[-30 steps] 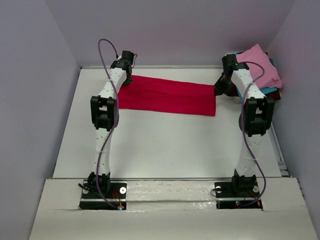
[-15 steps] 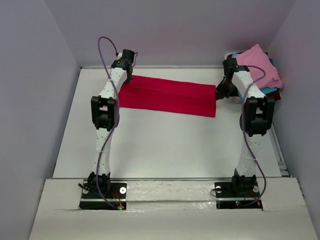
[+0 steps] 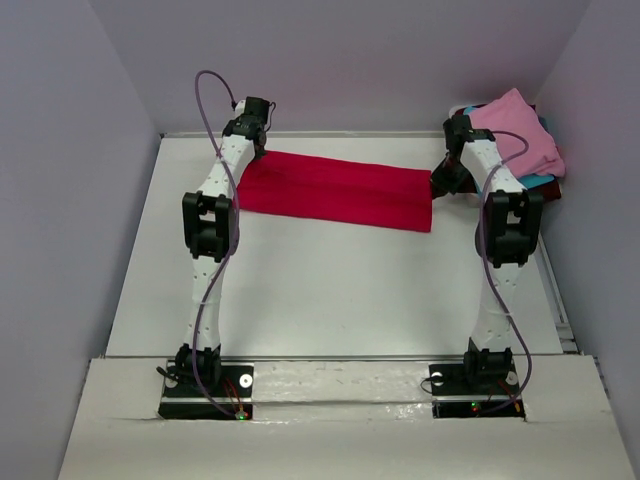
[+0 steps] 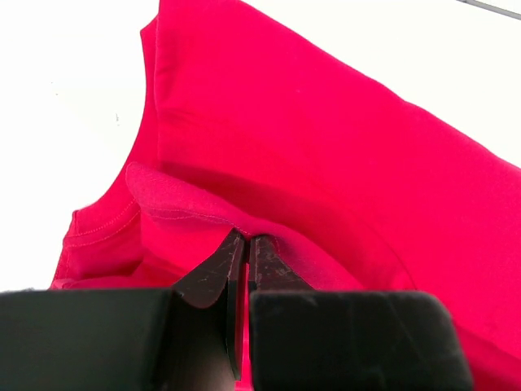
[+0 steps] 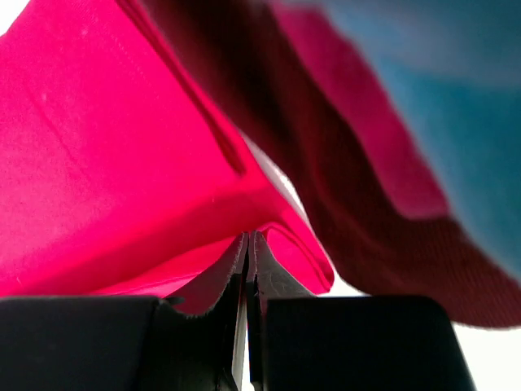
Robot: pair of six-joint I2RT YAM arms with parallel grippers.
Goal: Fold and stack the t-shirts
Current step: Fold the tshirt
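We've got the red t-shirt (image 3: 335, 190) folded to a long strip by the worktop's (image 3: 330, 300) back edge, left claw (image 4: 246, 240) & right claw (image 5: 247, 236) pinched shut on its ends, but more folds + the other t-shirts (image 3: 515, 140) heaped at the back right corner aren't done yet, we think.

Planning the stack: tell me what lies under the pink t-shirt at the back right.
A teal-blue t-shirt and a dark maroon t-shirt peek out beneath the pink t-shirt; anything else below is covered.
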